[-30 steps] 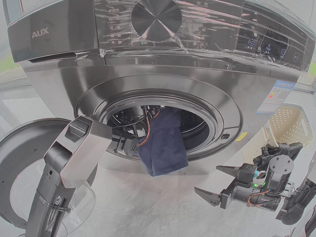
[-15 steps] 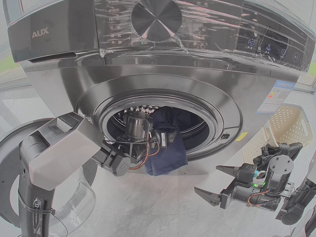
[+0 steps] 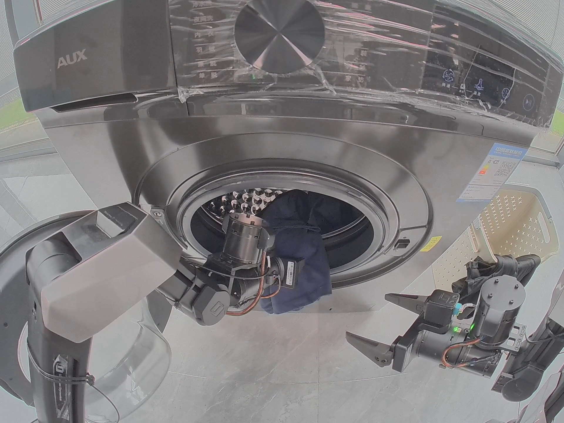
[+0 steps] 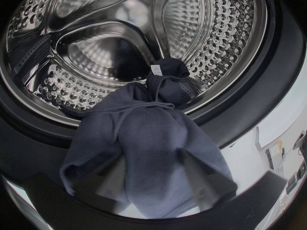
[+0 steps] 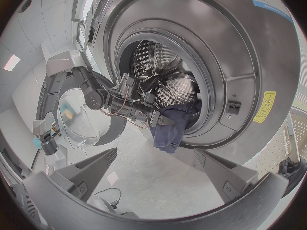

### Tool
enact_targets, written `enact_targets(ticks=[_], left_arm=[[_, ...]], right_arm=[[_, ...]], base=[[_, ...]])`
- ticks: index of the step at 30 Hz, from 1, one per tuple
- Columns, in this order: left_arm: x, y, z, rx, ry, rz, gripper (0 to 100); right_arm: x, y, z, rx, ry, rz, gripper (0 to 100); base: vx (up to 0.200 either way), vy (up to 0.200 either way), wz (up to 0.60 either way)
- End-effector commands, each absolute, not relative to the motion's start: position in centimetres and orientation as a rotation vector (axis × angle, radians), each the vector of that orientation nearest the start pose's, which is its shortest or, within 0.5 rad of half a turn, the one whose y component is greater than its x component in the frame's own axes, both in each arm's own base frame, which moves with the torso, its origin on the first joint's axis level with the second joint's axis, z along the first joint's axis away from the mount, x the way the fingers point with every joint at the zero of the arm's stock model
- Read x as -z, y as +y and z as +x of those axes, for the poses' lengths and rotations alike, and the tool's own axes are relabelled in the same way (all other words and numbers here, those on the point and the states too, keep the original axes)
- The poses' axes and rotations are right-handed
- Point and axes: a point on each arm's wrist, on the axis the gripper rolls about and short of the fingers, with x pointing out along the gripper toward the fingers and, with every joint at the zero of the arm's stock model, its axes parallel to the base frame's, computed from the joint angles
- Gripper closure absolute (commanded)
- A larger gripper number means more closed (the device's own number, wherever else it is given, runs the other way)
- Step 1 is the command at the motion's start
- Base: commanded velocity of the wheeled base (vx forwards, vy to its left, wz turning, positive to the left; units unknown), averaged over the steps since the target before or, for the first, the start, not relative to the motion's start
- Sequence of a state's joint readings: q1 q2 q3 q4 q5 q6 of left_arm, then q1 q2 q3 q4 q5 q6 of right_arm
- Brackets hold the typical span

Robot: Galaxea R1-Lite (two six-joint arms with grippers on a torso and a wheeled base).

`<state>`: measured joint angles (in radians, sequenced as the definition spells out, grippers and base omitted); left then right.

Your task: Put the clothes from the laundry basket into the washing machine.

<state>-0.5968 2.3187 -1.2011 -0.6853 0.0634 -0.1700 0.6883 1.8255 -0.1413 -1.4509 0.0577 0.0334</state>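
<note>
Looking from the head, you see the navy garment draped over the washing machine rim at six o'clock; right claw gapes empty. Left wrist: left claw spreads wide, unclamped, soft folds between, dimpled steel drum beyond.

A logo sits on the washing machine; above the right gripper are a blue-topped label and a yellow warning sticker, print too small to read.
</note>
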Motion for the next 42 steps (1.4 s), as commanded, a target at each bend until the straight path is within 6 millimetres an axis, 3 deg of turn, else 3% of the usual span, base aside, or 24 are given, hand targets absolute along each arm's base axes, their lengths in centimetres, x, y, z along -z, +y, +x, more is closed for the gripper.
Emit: enact_targets(ticks=[1,7,14,15,17,19,27,34,35,41,42], left_arm=[[-4.5,-24.9,36.9,0.487,0.465,-0.017,100],[-4.6,-25.1,37.4,0.486,0.442,-0.031,100],[-9.5,-26.3,39.7,0.471,0.256,-0.253,100],[-9.5,-26.3,39.7,0.471,0.256,-0.253,100],[-11.5,-26.8,40.5,0.455,0.182,-0.323,100],[-12.1,-26.9,40.8,0.448,0.146,-0.335,100],[-12.5,-28.0,42.4,0.417,0.037,-0.367,100],[-10.2,-28.2,41.9,0.411,0.076,-0.325,100],[-10.3,-28.1,41.7,0.413,0.080,-0.324,0],[-11.1,-27.1,40.2,0.418,0.149,-0.296,0],[-11.0,-26.6,39.3,0.416,0.222,-0.262,0]], right_arm=[[-8.6,14.7,17.8,-0.737,0.232,-0.039,0],[-9.2,14.7,17.7,-0.738,0.205,-0.032,0],[-9.3,14.9,18.0,-0.737,0.195,-0.027,0],[-9.3,14.9,18.0,-0.737,0.195,-0.027,0],[-9.5,15.0,18.1,-0.729,0.187,-0.024,0],[-9.5,15.1,18.1,-0.730,0.186,-0.024,0],[-9.5,15.1,18.2,-0.730,0.183,-0.023,0],[-9.6,15.1,18.2,-0.730,0.181,-0.022,0],[-9.5,15.1,18.2,-0.730,0.183,-0.021,0],[-9.5,15.1,18.2,-0.731,0.186,-0.022,0],[-9.4,15.1,18.2,-0.731,0.188,-0.023,0]], base=[[0.000,0.000,0.00],[0.000,0.000,0.00],[0.000,0.000,0.00],[0.000,0.000,0.00],[0.000,0.000,0.00],[0.000,0.000,0.00],[0.000,0.000,0.00],[0.000,0.000,0.00],[0.000,0.000,0.00],[0.000,0.000,0.00],[0.000,0.000,0.00]])
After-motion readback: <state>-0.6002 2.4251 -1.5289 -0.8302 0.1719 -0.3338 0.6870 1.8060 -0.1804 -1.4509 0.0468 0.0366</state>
